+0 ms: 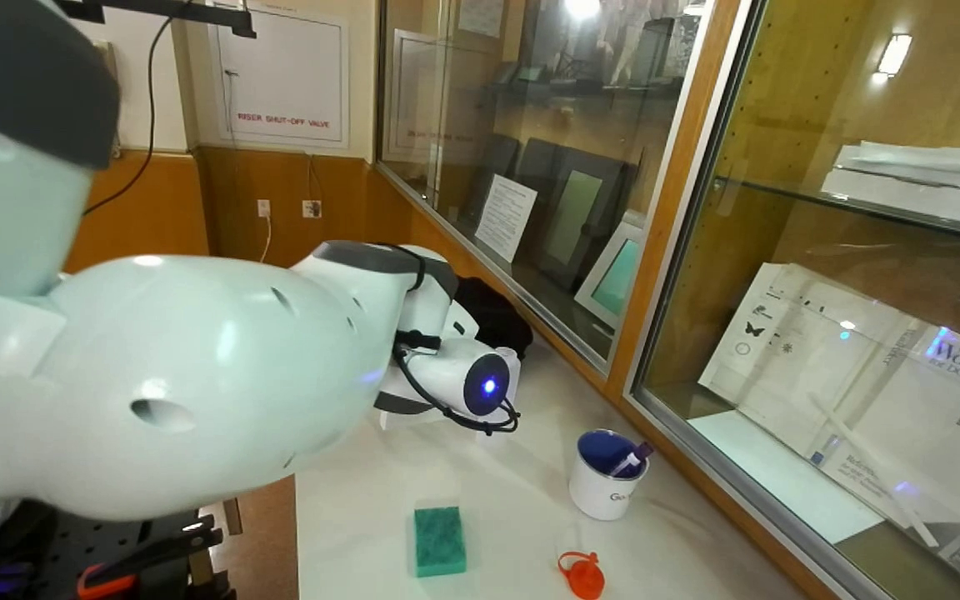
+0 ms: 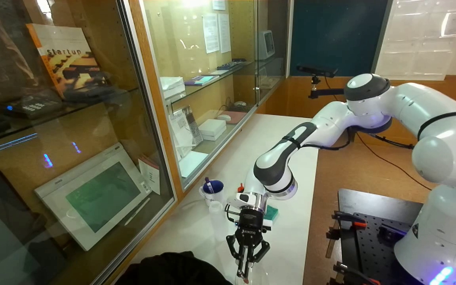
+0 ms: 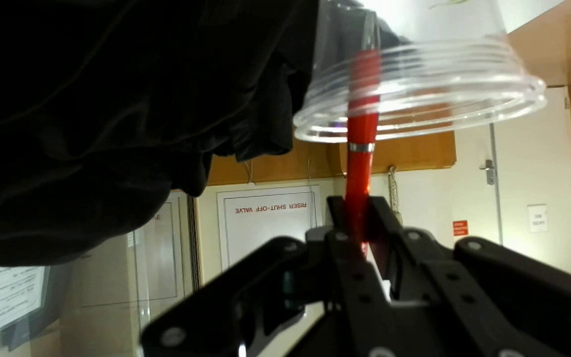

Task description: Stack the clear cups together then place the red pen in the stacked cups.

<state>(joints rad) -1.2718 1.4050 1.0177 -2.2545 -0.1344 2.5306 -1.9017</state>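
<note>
Beside the gripper (image 2: 244, 274), on its side toward the glass cabinet (image 2: 156, 99), a black cloth (image 2: 174, 271) lies heaped. Near the gripper on that same side stands a whitish bottle (image 2: 217, 219), upright. Farther from the gripper, past the bottle, is a mug (image 1: 597, 493), white outside and blue inside, with a purple-capped marker (image 1: 635, 457) leaning in it. A green sponge (image 1: 438, 540) lies flat on the white table (image 1: 522, 525), well apart from the gripper, and a red-orange thing (image 1: 587, 577) with a loop lies farther off than the sponge. In the wrist view, well beyond the gripper, show a sign (image 3: 265, 223) reading RISER SHUT-OFF VALVE and a door (image 3: 533, 163).
</note>
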